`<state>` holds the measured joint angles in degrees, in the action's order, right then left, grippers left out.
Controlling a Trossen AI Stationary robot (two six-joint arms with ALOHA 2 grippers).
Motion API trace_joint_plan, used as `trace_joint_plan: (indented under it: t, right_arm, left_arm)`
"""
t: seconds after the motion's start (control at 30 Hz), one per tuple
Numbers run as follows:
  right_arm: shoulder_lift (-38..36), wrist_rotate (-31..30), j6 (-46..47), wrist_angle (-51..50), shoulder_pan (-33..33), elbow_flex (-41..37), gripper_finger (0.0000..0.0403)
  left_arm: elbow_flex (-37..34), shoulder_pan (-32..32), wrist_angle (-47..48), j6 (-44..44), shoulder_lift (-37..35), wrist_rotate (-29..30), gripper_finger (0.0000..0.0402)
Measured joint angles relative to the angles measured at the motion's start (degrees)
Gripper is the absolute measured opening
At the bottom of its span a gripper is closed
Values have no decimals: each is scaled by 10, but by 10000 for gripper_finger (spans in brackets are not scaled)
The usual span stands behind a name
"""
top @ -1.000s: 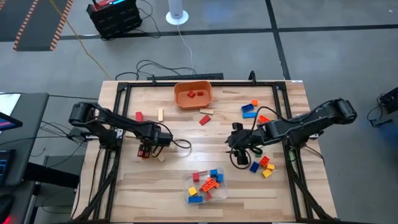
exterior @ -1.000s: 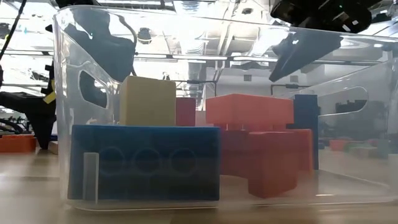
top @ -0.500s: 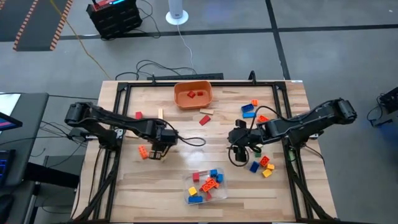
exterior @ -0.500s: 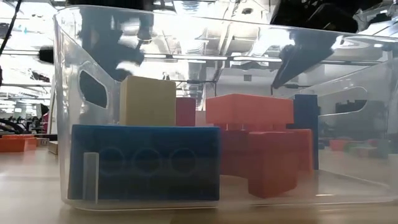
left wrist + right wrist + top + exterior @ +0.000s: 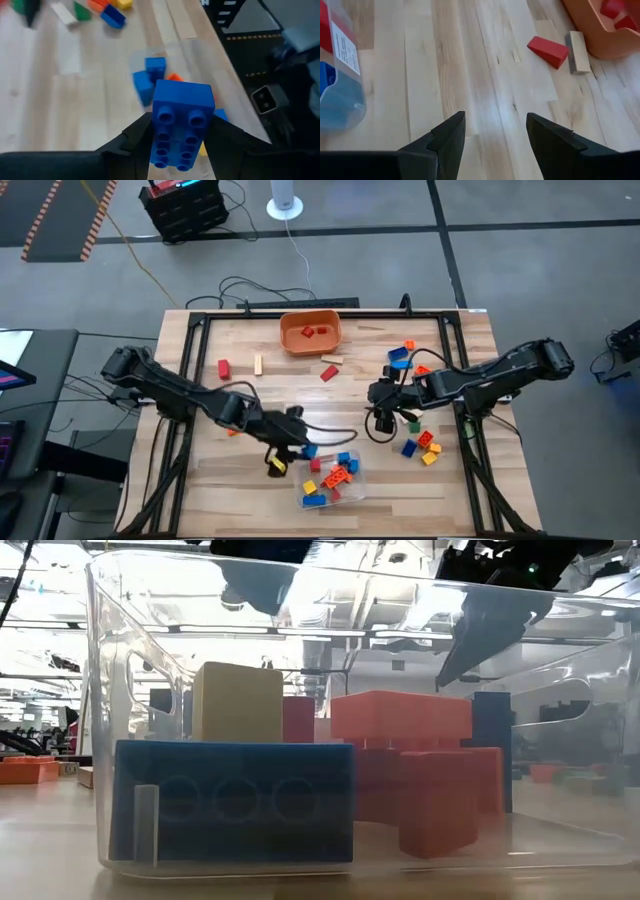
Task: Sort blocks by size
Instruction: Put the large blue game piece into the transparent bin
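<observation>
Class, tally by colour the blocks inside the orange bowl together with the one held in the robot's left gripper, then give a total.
Red blocks: 2, both in the orange bowl
Blue block: 1, held in the left gripper
Total: 3

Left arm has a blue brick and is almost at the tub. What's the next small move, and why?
Probably carry it a little farther until it is over the clear tub, then release. The left gripper holds a long blue brick between its fingers, and in the high view it sits just beside the tub's far-left corner, not yet above it. The tub already holds other long bricks.
</observation>
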<state>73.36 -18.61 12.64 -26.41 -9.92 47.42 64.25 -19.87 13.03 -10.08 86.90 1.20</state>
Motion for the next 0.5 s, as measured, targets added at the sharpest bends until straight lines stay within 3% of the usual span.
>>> trace_joint_plan:
  t: [0.13, 0.3, 0.5]
  right_arm:
    - [0, 0, -4, 6, 4, 0, 239]
    - [0, 0, -6, 5, 11, 0, 239]
    - [0, 0, -7, 8, 10, 0, 239]
  left_arm:
    - [0, -18, -34, -26, 43, -18, 152]
    - [-1, -20, -84, -56, 77, -124, 160]
    - [-1, -11, -53, -57, 72, -136, 203]
